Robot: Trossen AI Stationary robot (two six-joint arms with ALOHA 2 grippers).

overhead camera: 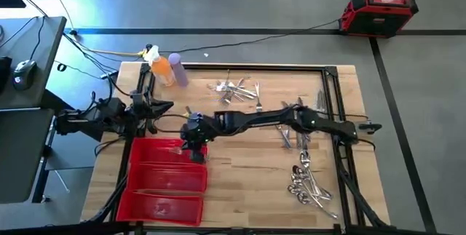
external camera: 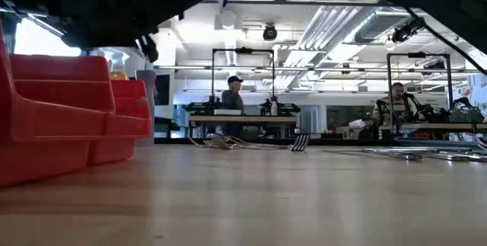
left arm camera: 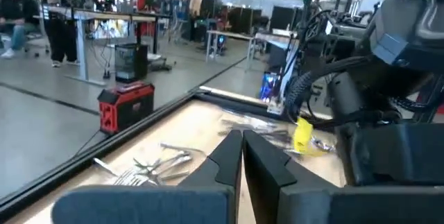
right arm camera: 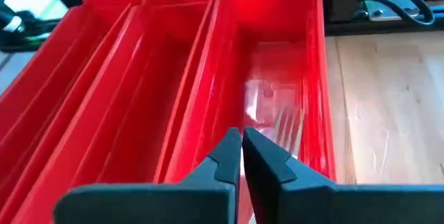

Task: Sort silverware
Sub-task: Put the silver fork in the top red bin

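Note:
The red tray (overhead camera: 167,184) with three compartments stands at the table's near left and shows in the low view (external camera: 68,116). My right gripper (right arm camera: 241,139) is shut and hangs over the tray's far compartment (right arm camera: 277,64), where a fork (right arm camera: 286,123) lies on the bottom. In the high view this gripper (overhead camera: 194,152) is at the tray's far right corner. More silverware lies on the table: forks (overhead camera: 237,89) at the far middle, a group (overhead camera: 291,129) under the right arm, and spoons (overhead camera: 306,184) at the near right. My left gripper (left arm camera: 241,141) waits shut beyond the tray's far edge (overhead camera: 164,108).
An orange bottle (overhead camera: 160,68) and a purple bottle (overhead camera: 178,69) stand at the far left corner. A black frame (overhead camera: 331,89) runs along the table's far and right sides. Bare wood (overhead camera: 247,184) lies between tray and spoons. People sit at benches beyond the table.

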